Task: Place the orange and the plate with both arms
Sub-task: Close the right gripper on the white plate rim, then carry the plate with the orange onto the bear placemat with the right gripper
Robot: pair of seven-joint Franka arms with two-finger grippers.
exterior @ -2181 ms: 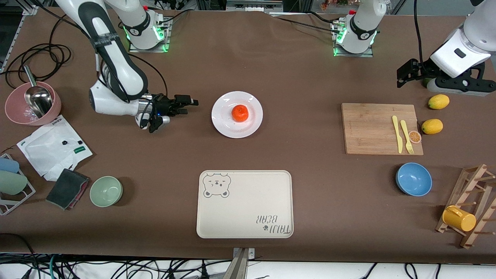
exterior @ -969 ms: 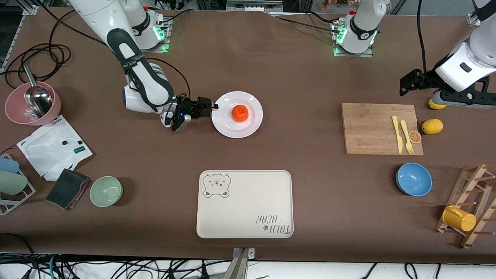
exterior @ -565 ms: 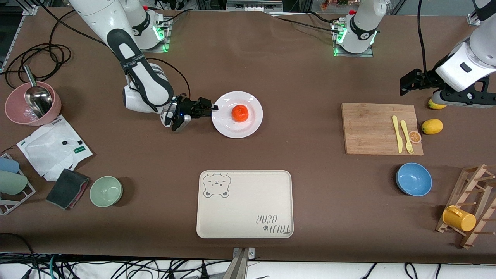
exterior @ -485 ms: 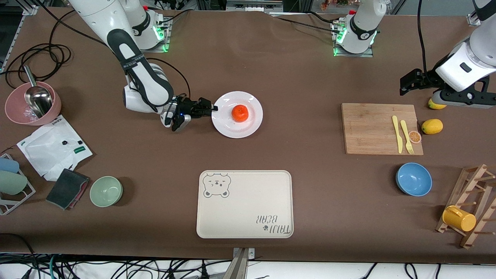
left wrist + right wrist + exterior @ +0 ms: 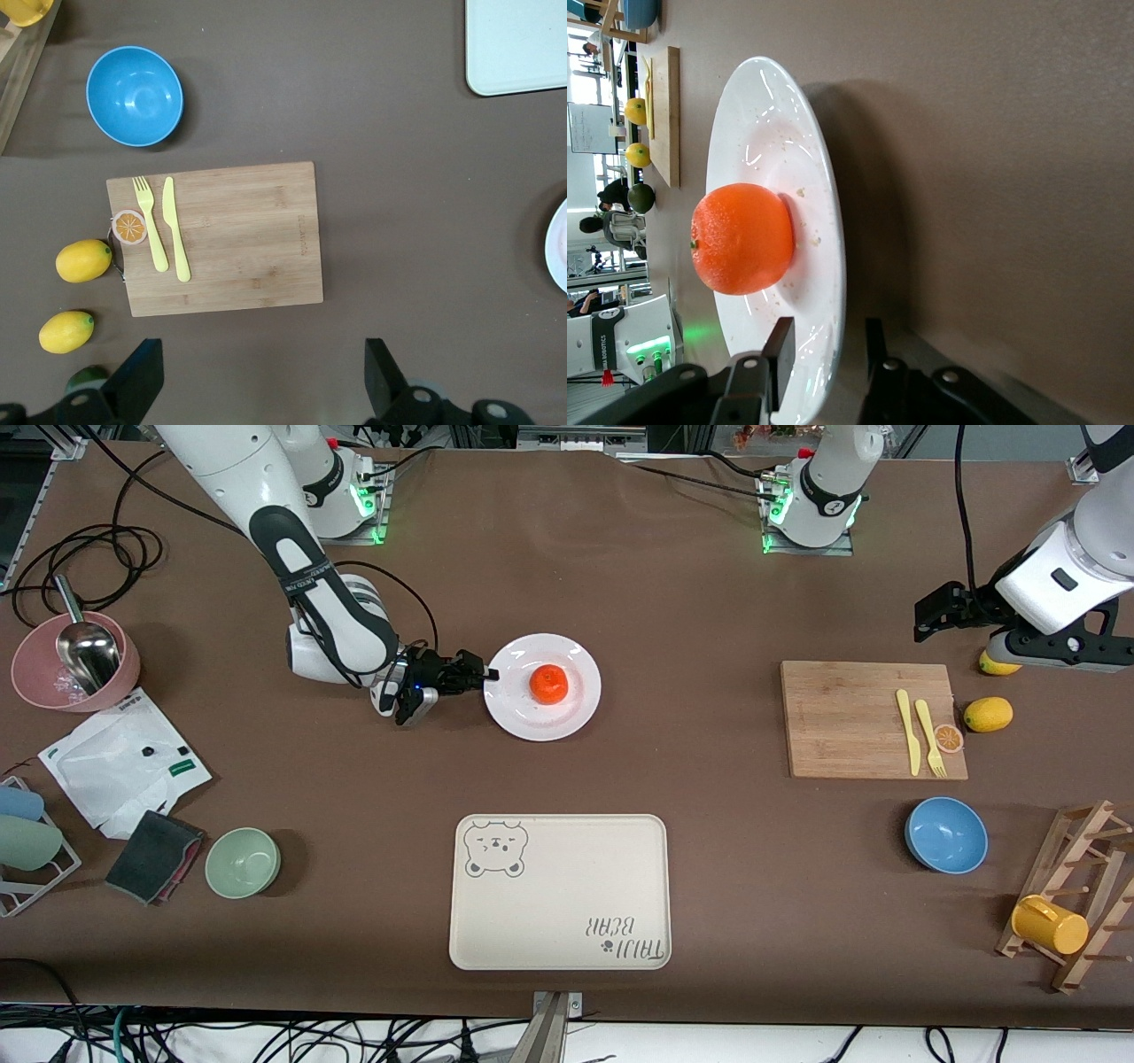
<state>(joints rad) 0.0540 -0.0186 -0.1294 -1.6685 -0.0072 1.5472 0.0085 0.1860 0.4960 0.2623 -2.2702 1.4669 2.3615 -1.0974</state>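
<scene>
- Jaws first: the right gripper [image 5: 483,677] now stands at the edge of the plate [image 5: 576,707], where a couple of seconds back it hung well short of it, out toward the right arm's end of the tabletop [image 5: 620,584].
- And they are narrowing: the right wrist view shows one finger above the rim and one below it, straddling the plate's edge with a clear gap left, so they are not clamped yet.
- My read: this is the pinch on the rim, the step before any lift, so the carry has not begun.
- Nearest the front camera lies the bear-print tray [image 5: 567,886], bare, the likely landing spot.
- Farther from the camera sits the plate, flat on the tabletop, with the orange [image 5: 549,684] resting at its middle, untouched by either gripper.
- A tilted lift could roll that orange, so a level lift looks wise.
- Over at the left arm's end, the left gripper [image 5: 257,381] waits, jaws spread wide and holding nothing, above the tabletop beside the cutting board [image 5: 864,722] and a lemon [image 5: 988,714].
</scene>
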